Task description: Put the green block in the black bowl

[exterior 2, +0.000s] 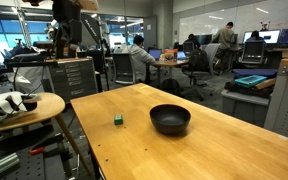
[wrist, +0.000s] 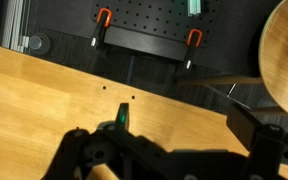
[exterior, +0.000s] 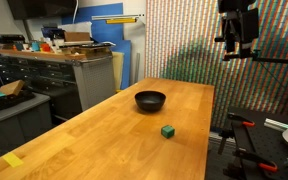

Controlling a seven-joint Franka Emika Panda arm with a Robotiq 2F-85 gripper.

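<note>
The green block (exterior: 167, 130) (exterior 2: 118, 119) is a small dark-green cube on the wooden table (exterior: 104, 130), near one long edge. The black bowl (exterior: 150, 100) (exterior 2: 170, 119) stands a short way from it, empty, toward the table's middle. My gripper (exterior: 236, 45) (exterior 2: 68, 25) hangs high above and beyond the table edge, far from both. In the wrist view the gripper (wrist: 184, 125) is open with nothing between the fingers. A small green shape (wrist: 121, 114) shows by one fingertip; I cannot tell whether it is the block. The bowl is out of the wrist view.
A black pegboard with orange-handled clamps (wrist: 102, 20) lies beside the table edge. A round wooden side table (exterior 2: 24, 105) (wrist: 284, 60) stands close to that edge. Cabinets (exterior: 54, 70) and office desks with people (exterior 2: 184, 55) are in the background.
</note>
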